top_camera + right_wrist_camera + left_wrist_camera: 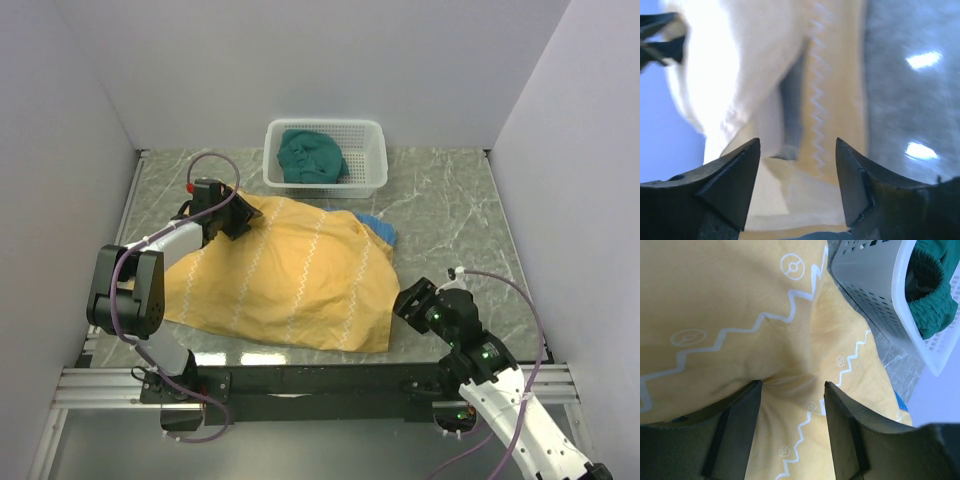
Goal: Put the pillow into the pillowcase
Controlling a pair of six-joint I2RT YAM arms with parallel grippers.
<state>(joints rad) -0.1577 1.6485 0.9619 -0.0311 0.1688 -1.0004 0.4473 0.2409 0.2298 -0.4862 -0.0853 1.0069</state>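
The mustard-yellow pillowcase [290, 270] with white zigzag lines lies bulging in the middle of the table, a blue corner [378, 230] showing at its far right. My left gripper [240, 213] is open at its far left corner. Its fingertips rest on puckered yellow fabric [765, 340] in the left wrist view, with the gripper [792, 385] spread wide. My right gripper [408, 298] is open just off the case's right edge. In the right wrist view the gripper [797, 142] faces the case's edge [840, 100], where the fabric looks pale. The pillow is mostly hidden in the top view.
A white perforated basket [325, 125] holding a teal cloth [310, 157] stands at the back centre, just beyond the pillowcase. It also shows in the left wrist view [900, 300] with the teal cloth [930, 295]. White walls enclose the marbled table [450, 210] on three sides.
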